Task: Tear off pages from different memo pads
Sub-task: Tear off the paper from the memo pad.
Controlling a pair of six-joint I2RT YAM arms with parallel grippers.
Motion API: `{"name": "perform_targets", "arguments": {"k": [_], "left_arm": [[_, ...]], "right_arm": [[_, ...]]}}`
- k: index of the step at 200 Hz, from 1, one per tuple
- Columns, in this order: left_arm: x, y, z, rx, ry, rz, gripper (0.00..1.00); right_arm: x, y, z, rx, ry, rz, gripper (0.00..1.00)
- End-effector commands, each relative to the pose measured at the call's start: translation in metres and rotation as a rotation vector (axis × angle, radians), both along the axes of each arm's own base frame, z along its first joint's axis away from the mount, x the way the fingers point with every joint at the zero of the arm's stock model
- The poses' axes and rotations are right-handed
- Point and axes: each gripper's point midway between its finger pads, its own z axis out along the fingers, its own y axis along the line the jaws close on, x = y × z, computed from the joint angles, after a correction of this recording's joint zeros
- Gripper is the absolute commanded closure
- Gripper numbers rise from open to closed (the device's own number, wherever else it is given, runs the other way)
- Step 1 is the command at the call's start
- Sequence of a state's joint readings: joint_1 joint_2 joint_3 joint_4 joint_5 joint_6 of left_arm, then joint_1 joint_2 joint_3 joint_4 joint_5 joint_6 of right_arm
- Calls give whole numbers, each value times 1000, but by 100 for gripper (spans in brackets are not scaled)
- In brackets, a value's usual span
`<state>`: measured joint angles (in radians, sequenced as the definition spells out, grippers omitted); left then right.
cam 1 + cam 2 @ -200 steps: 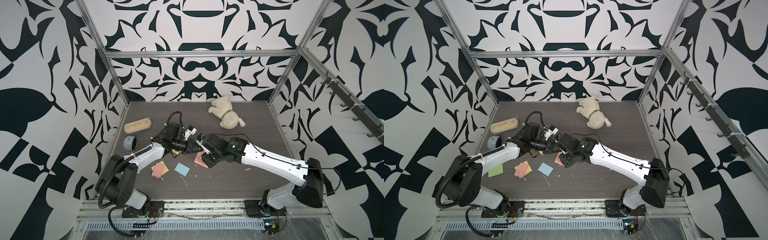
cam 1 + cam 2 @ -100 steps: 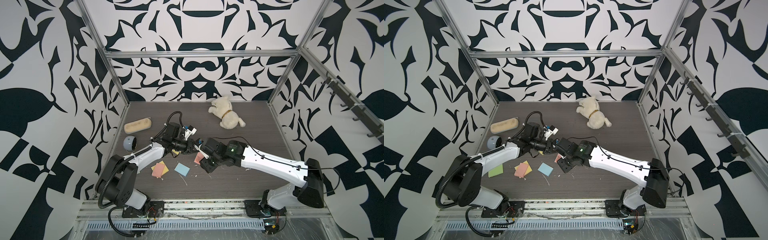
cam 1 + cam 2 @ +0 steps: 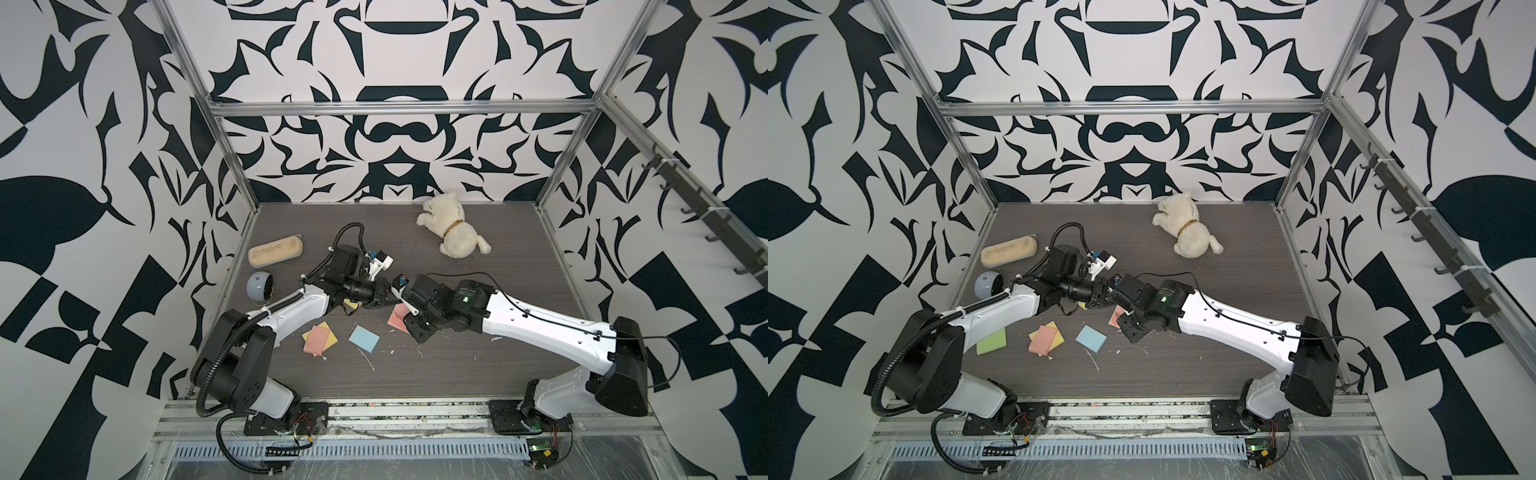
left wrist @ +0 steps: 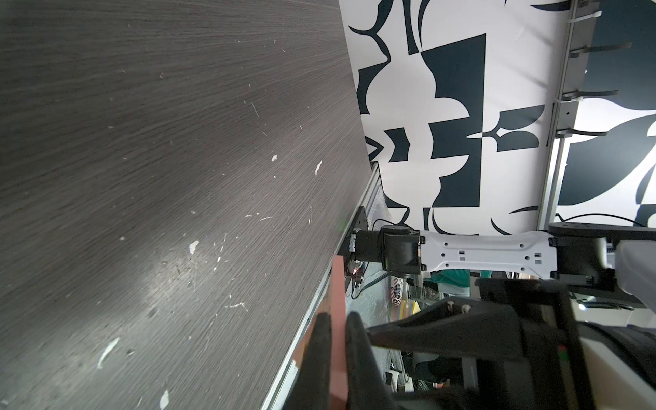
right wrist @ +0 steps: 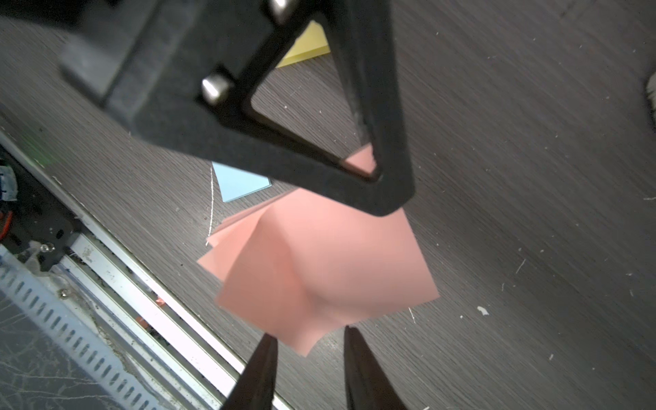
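My left gripper [image 4: 339, 319] is shut on a pink memo pad [image 4: 337, 280] and holds it on edge above the table; both top views show the pink memo pad [image 3: 398, 318] [image 3: 1115, 318]. In the right wrist view its pages [image 5: 319, 262] fan out, the top one bent. My right gripper [image 5: 309, 337] is open, its jaws on either side of the pad's lowest corner without pinching it. On the table lie a pink square on a yellow one [image 3: 318, 338], a blue square [image 3: 364, 338], a green one [image 3: 991, 340] and a yellow one [image 3: 352, 306] under the left arm.
A white plush dog [image 3: 455, 232] lies at the back right. A beige oblong case [image 3: 274, 251] and a blue-grey ball [image 3: 259, 286] sit at the left edge. The metal front rail [image 5: 149, 284] runs along the table's front edge.
The right gripper has shifted slightly towards the front, down to the pink pad's lower corner. The left arm still holds the pad in the same place.
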<state>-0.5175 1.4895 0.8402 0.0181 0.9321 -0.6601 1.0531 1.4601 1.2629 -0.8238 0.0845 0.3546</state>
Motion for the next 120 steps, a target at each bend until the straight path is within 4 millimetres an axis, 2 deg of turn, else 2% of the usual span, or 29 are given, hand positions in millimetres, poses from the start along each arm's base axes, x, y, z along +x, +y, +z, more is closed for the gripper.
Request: {"name": "perform_targets", "arguments": {"k": [1, 30, 64, 120], "left_arm": [[-7, 0, 4, -17, -19, -24, 100], [-7, 0, 7, -19, -21, -23, 100], [-6, -1, 6, -20, -15, -16, 100], [-4, -2, 7, -30, 0, -10, 100]], "right_arm": [[8, 1, 10, 21, -39, -19, 72], [12, 1, 9, 1, -54, -28, 75], [14, 8, 10, 17, -60, -21, 68], [26, 12, 18, -24, -159, -33, 70]]}}
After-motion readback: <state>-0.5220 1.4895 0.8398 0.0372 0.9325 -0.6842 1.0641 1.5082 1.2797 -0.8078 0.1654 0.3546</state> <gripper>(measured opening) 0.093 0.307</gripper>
